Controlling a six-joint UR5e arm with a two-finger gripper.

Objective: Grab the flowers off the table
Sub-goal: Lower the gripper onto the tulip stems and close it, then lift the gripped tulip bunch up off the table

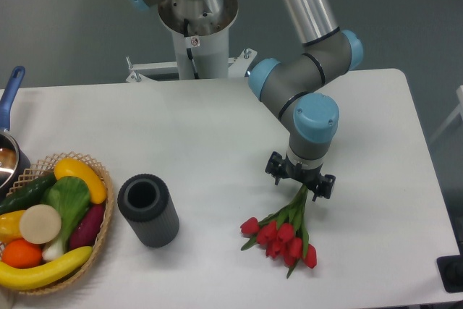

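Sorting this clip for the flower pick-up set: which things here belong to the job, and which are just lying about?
Part of the job:
- flowers, red tulips lying on the table
- gripper, over the stem end

Just lying about:
- grey cylinder, open end up
- wicker basket of fruit and vegetables
- pot with blue handle, at the left edge

Behind the white bench (181, 128) the whole backdrop is one plain, dull grey-blue surface with no seam, window or lamp in view, and the light is soft and even, casting only faint shadows on the benchtop. The bench has rounded corners, and at its far edge a white pedestal column (197, 52) rises beside a pale metal bracket (155, 68). Off the bench's right edge the same grey surface shows, with a thin pale strut (450, 122) slanting across it and a small dark fitting (453, 273) near the bench's front right corner.
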